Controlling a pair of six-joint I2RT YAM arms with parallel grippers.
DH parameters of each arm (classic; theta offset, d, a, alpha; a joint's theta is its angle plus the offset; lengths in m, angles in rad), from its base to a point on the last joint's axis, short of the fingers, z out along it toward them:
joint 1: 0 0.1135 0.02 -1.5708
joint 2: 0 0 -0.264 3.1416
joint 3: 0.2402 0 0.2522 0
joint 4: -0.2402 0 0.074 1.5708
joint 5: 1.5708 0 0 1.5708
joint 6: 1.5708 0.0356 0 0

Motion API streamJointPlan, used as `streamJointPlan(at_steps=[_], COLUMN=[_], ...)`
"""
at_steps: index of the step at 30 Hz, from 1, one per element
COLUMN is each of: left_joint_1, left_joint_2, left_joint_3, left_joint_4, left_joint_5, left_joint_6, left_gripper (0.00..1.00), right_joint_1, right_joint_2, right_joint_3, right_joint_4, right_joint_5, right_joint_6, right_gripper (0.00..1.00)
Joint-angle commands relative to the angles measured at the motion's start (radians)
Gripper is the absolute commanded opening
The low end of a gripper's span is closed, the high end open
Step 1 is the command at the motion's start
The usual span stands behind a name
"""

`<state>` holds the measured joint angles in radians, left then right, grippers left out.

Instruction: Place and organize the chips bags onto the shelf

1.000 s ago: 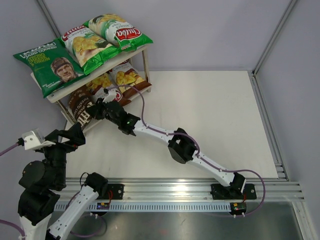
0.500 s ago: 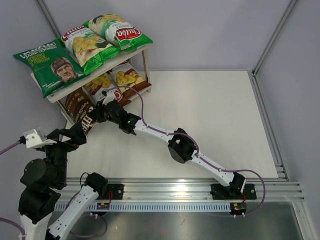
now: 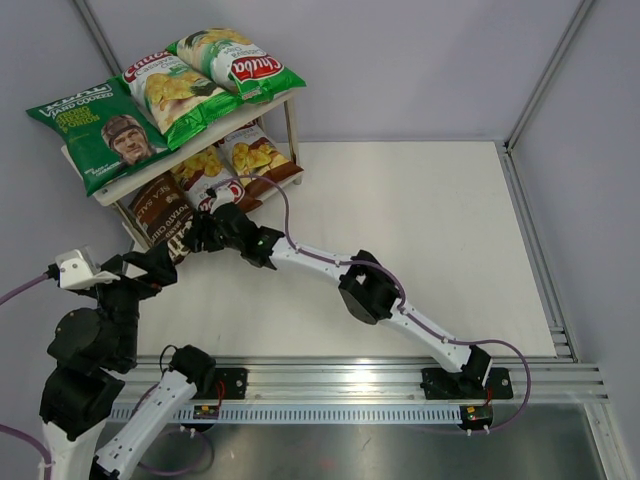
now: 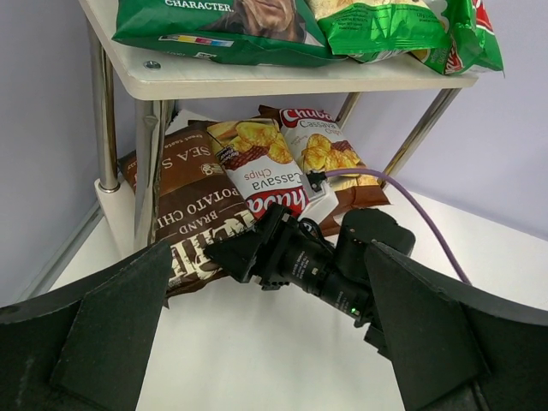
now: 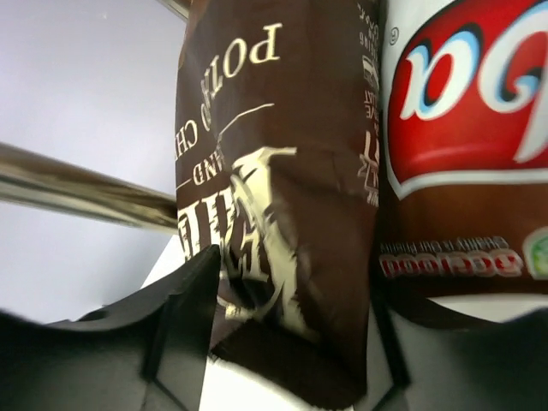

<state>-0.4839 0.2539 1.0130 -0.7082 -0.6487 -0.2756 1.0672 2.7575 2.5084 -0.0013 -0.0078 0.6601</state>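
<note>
1. Overhead, two robot arms are reaching toward a two-tier shelf [image 4: 257, 81] that is standing at the far left corner of a white table [image 3: 420, 230].
2. Three bags are lying on the top board. The face bag [image 3: 100, 135] is sitting at the left end and overhanging the edge. Two green bags [image 3: 175, 92] [image 3: 235, 62] are lying beside it to the right, and they are overlapping.
3. Two brown bags [image 3: 205, 170] [image 3: 262, 155] are lying side by side on the lower board, toward its right.
4. The Kettle bag [image 3: 160, 212] is lying at the left of the lower board, touching the nearer brown bag. Its near end is sticking out past the front leg.
5. The right gripper [image 3: 197, 230] is sitting low at that near end. Its fingers are standing partly apart, one on each side of the bag's corner. I cannot tell whether they are pinching the bag or only flanking it.
6. The left gripper [image 4: 267, 250] is hovering near the shelf's front left corner and facing the lower tier. Its fingers are spread wide and are holding nothing.
</note>
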Motion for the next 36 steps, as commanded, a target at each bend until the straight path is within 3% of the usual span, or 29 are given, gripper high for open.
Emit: streamJointPlan(at_steps=[1, 13, 16, 20, 21, 24, 25, 36], left_joint_1=[0.008, 0.062, 0.131, 0.2, 0.2, 0.2, 0.2, 0.2], left_joint_2=[0.027, 0.068, 0.079, 0.102, 0.111, 0.159, 0.169, 0.148], left_joint_3=[0.006, -0.017, -0.028, -0.051, -0.054, -0.044, -0.04, -0.152], left_joint_4=[0.038, 0.059, 0.07, 0.108, 0.11, 0.087, 0.066, 0.033], left_joint_5=[0.015, 0.052, 0.115, 0.251, 0.274, 0.31, 0.308, 0.342], left_joint_6=[0.022, 0.018, 0.007, 0.026, 0.045, 0.064, 0.064, 0.084], left_gripper=[0.99, 0.99, 0.99, 0.99, 0.99, 0.99, 0.99, 0.99], right_joint_1=[-0.007, -0.053, -0.073, -0.108, -0.113, -0.122, -0.124, -0.124], right_joint_2=[-0.18, -0.397, -0.479, -0.686, -0.731, -0.907, -0.949, -1.469], right_joint_3=[-0.077, -0.39, -0.468, -0.69, -0.735, -0.893, -0.927, -1.241], right_joint_4=[-0.009, 0.037, 0.009, 0.009, 0.007, -0.054, -0.069, -0.376], right_joint_5=[0.045, 0.051, 0.071, 0.144, 0.16, 0.3, 0.34, 0.71], right_joint_6=[-0.045, -0.059, -0.082, -0.137, -0.174, -0.27, -0.296, -0.415], right_gripper=[0.62, 0.59, 0.62, 0.65, 0.74, 0.96, 0.99, 0.99])
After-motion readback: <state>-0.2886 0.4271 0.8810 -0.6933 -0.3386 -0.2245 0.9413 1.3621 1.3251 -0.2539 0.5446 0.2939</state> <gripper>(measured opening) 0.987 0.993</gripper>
